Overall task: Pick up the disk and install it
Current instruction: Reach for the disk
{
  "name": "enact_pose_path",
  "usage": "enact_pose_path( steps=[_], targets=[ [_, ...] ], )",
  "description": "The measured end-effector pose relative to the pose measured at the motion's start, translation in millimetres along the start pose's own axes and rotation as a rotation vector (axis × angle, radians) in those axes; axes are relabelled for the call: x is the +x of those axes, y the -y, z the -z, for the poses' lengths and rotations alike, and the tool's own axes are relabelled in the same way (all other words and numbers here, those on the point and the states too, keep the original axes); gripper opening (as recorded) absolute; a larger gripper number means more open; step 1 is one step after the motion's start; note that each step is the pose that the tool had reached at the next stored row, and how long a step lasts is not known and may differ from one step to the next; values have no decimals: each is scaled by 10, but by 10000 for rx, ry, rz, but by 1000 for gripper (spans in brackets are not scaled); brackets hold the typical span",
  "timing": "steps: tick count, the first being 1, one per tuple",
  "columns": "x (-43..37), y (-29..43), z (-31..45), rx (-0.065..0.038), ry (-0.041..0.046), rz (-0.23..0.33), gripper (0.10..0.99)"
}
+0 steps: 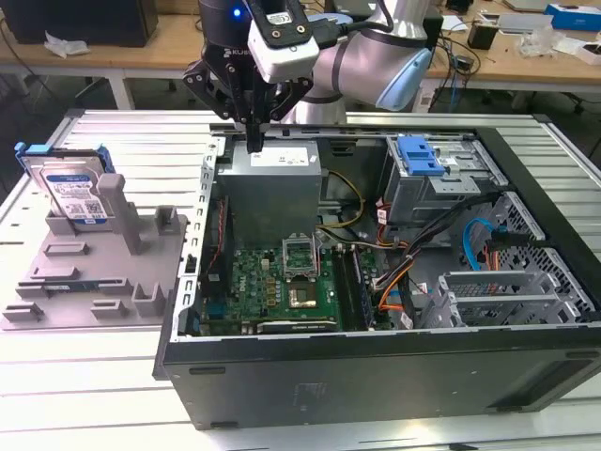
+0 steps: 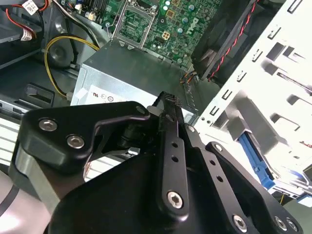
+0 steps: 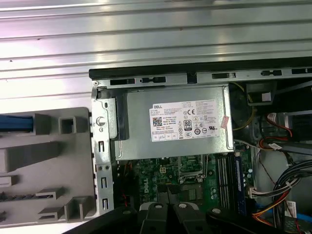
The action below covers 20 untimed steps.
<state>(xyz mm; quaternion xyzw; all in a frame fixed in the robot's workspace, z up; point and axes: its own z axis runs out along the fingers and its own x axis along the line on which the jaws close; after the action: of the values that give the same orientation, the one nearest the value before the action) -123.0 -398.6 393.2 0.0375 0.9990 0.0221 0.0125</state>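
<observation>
The hand [image 1: 254, 141], fingers together and empty over the power supply [image 1: 270, 188], could clip the case wall [image 1: 212, 174] if it crosses low toward the disk [image 1: 73, 190].

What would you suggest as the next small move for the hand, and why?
I would probably shift the hand toward the exterior view's left, over to the disk. The hand hangs shut and empty above the grey power-supply box inside the case, while the disk stands apart in the grey holder outside it, not yet picked up.
</observation>
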Motion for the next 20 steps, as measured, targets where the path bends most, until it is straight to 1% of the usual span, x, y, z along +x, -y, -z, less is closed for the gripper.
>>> enact_pose_path(
  steps=[2, 4, 6, 7, 8, 9, 18, 19, 20],
  targets=[
    [63, -20, 0, 0, -1, 1, 106],
    [170, -56, 1, 1, -1, 1, 106],
    [242, -78, 0, 1, -1, 3, 106],
    [360, -109, -1, 0, 0, 2, 106],
    [457, -129, -2, 1, -1, 0, 106],
    [514, -139, -2, 1, -1, 3, 106],
    [853, -196, -7, 2, -3, 0, 106],
    [897, -203, -8, 1, -3, 0, 106],
    [988, -218, -8, 2, -4, 2, 106]
  ],
)
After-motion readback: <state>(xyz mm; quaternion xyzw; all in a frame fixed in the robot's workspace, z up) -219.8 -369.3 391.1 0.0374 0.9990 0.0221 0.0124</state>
